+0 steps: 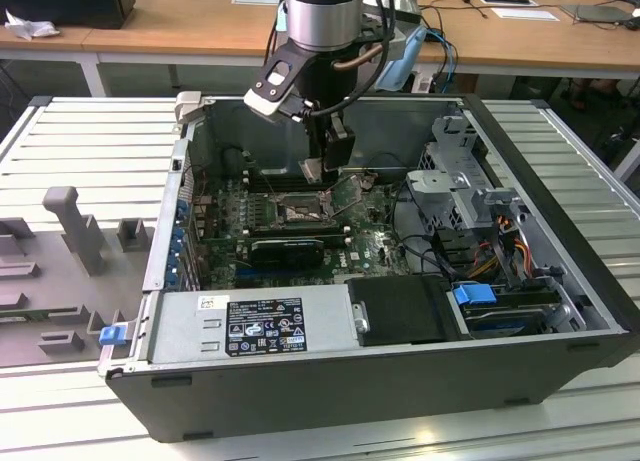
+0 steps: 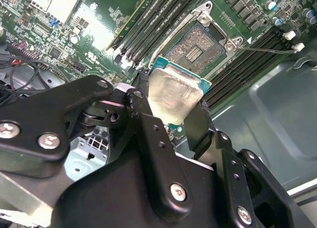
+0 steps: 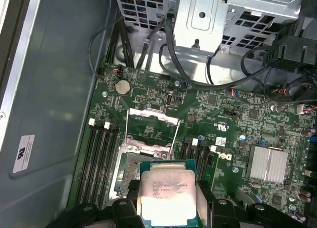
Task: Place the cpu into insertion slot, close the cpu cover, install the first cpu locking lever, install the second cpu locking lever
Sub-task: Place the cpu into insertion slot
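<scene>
First wrist view: black tool (image 3: pixel 171 208) clamps the silver-topped square cpu (image 3: pixel 167 193) above the open silver-framed insertion slot (image 3: pixel 128 171); nothing seated yet.

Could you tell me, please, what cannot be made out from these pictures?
1. Part of the insertion slot: first wrist view, hidden beneath the cpu.
2. The cpu's underside: both wrist views, turned away from the cameras.
3. The cpu's held edges: second wrist view, covered by fingers of the gripper.
4. The slot's contacts: exterior view, too small.
</scene>
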Tool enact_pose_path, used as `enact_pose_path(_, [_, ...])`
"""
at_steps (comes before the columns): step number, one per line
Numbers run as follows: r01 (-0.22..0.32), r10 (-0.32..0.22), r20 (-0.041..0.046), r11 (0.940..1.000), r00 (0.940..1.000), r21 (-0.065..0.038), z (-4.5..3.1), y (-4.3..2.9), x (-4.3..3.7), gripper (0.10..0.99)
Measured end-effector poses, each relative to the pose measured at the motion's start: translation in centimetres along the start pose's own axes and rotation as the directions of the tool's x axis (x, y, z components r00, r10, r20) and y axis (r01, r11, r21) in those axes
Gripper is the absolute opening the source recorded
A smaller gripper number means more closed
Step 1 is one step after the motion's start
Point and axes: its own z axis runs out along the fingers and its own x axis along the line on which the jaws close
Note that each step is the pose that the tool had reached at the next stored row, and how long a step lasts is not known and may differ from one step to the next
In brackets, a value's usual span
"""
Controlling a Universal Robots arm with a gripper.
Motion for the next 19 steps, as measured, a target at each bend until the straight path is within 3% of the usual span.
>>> enact_pose_path(19, [0.000, 0.000, -0.0001, 1.0000, 1.0000, 0.001, 0.93, -0.08, -0.02, 0.529])
